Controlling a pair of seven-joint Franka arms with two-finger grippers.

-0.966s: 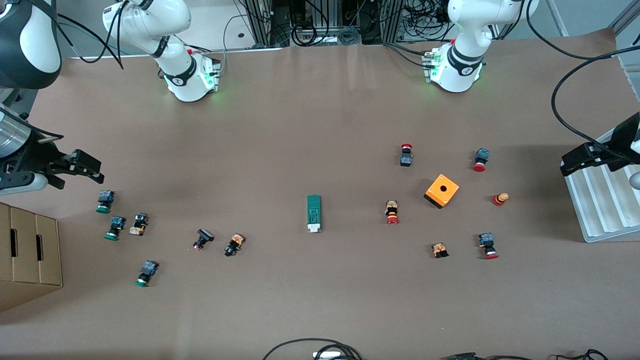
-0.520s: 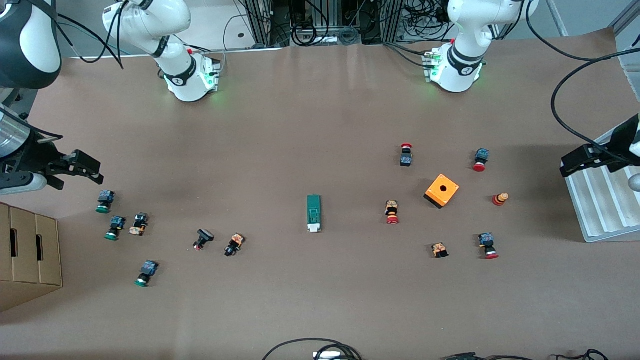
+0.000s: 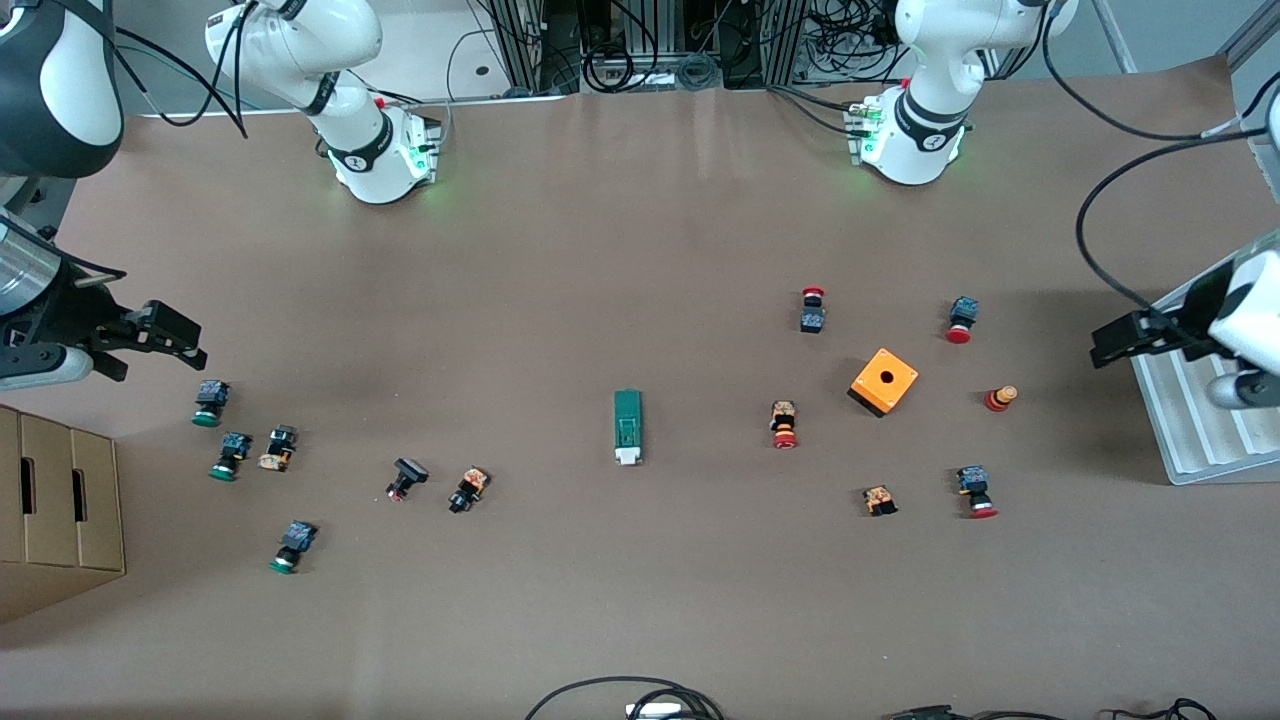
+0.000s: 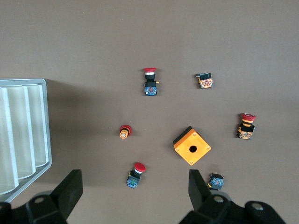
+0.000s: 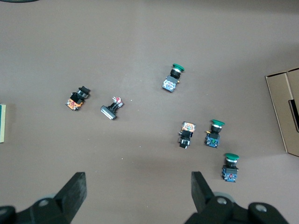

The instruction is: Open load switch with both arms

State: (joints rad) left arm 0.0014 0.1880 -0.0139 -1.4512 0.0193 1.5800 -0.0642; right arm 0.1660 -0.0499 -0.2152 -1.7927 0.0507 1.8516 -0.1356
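Load switch: laid flat mid-table, untouched.
Left end effector: held spread over the white tray.
Right end effector: held spread, nothing gripped.

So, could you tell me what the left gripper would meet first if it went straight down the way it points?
Probably the bare table: the left gripper hangs open, and only a red-capped button lies near its line, so depth is uncertain.
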